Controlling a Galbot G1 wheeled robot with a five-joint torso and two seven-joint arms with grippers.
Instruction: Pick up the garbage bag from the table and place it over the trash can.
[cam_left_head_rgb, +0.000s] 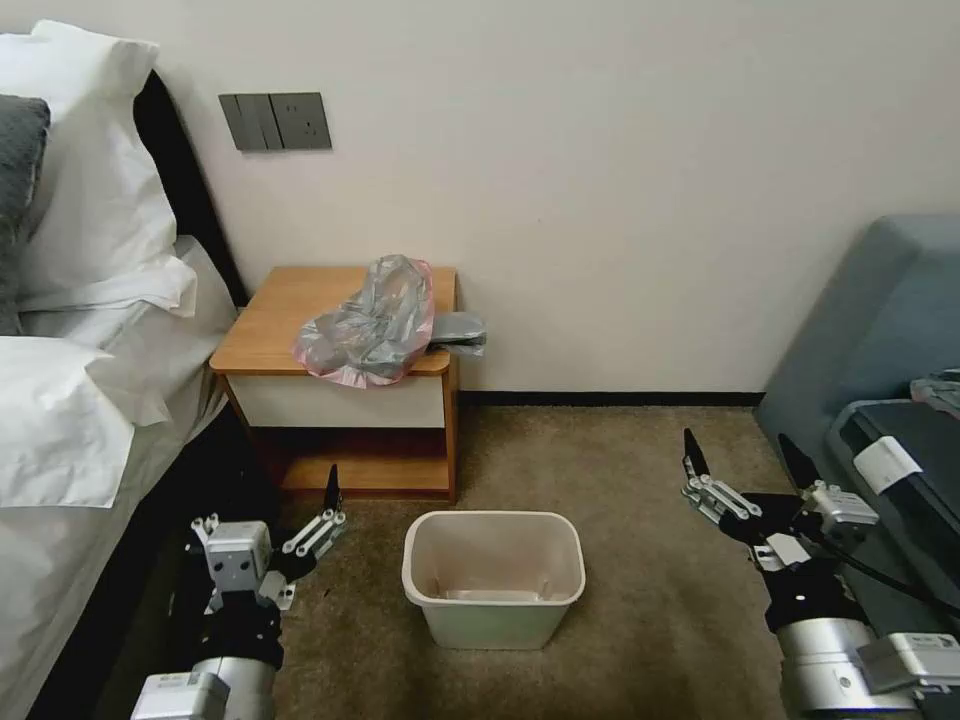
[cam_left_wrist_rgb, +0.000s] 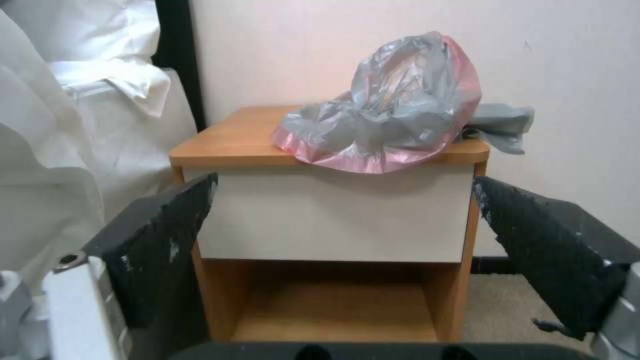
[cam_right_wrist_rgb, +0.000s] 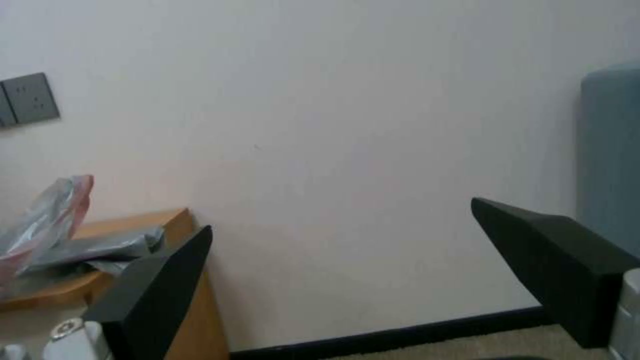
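Lying crumpled on the nightstand, the garbage bag looks light, limp, slippery; my spread left end effector should pinch its pink overhanging edge.

A plain cream wall runs across the back of a bedroom, with a black skirting board along its foot. A grey panel of switches and a socket is fixed to the wall at upper left. Brown carpet covers the floor. A bed with white pillows and white sheets stands at left against a black headboard. A blue-grey sofa sits at right.
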